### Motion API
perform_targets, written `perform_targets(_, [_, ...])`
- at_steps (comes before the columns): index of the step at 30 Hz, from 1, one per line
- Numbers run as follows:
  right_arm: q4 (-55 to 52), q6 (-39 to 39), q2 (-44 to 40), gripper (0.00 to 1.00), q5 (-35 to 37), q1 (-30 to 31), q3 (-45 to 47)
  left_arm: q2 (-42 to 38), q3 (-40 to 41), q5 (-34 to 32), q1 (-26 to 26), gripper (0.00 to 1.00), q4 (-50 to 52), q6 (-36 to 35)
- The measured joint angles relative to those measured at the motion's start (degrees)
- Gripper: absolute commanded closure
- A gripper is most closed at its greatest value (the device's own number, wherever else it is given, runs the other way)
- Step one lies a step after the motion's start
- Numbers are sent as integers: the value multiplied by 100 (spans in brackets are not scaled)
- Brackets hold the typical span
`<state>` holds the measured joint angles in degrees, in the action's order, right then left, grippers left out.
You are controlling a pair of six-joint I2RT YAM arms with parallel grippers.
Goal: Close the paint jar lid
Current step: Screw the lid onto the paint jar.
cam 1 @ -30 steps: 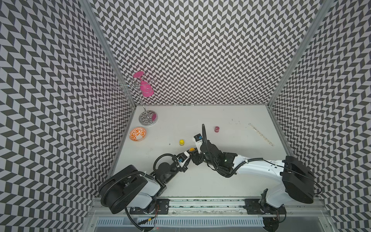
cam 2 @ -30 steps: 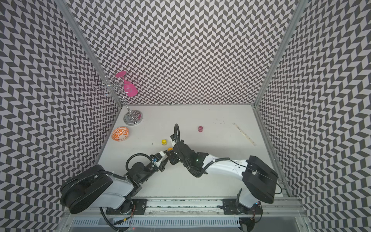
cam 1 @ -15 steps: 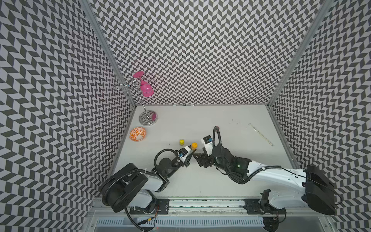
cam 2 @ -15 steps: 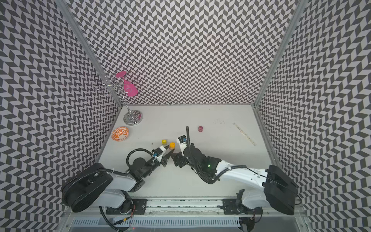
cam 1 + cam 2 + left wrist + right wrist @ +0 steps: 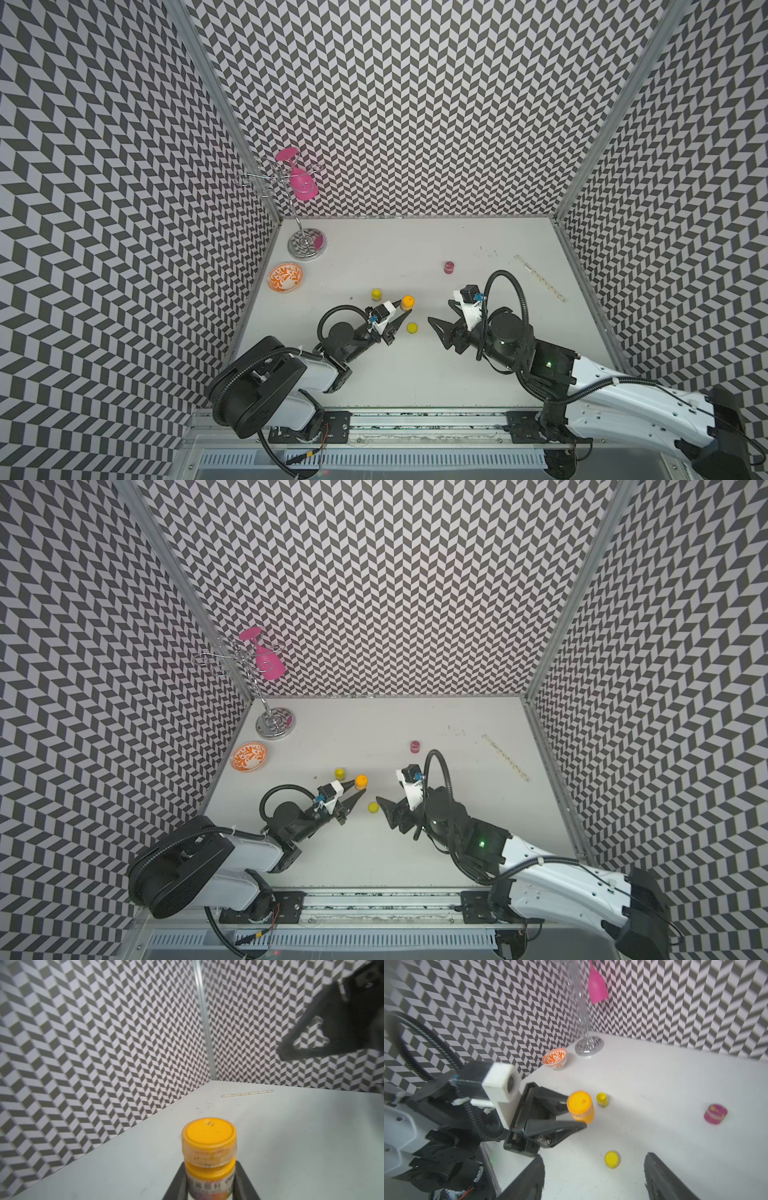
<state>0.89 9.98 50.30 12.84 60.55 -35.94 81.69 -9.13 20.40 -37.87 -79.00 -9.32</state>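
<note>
Left gripper (image 5: 404, 311) is pinching the orange paint jar (image 5: 209, 1167) left of the desk's (image 5: 415, 374) centre, right gripper (image 5: 439, 311) is hanging spread and empty, and the lid (image 5: 208, 1133), perhaps only resting, is risking popping off if tilted.

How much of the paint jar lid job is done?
Looks done: the orange lid sits on the orange paint jar, though tightness cannot be seen. In hand: the left gripper is shut on that jar; the right gripper is open and empty. Possibly left: a loose yellow lid lies on the table near a small yellow jar.
</note>
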Motion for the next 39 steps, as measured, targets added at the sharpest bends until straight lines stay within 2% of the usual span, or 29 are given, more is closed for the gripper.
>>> perform_targets(4, [271, -841, -258, 27, -481, -13, 57, 247, -98, 1200, 2, 74, -365, 133])
perform_targets(7, [472, -1360, -437, 29, -984, -42, 221, 426, -101, 1838, 2, 74, -645, 243])
perform_targets(14, [568, -2013, -273, 36, -1989, -243, 330, 612, -144, 2702, 2, 74, -831, 516])
perform_targets(17, [527, -2155, -109, 37, -2437, -378, 330, 691, -144, 2889, 2, 74, -831, 627])
perform_targets(21, [514, -2267, -33, 46, -2861, -433, 330, 695, -146, 3008, 2, 74, -831, 688])
perform_targets(26, [514, -2295, 118, 46, -3143, -446, 328, 693, -146, 3036, 2, 73, -831, 748])
perform_targets(39, [535, -2238, 391, 49, -3132, -505, 330, 673, -146, 3036, 2, 73, -831, 752])
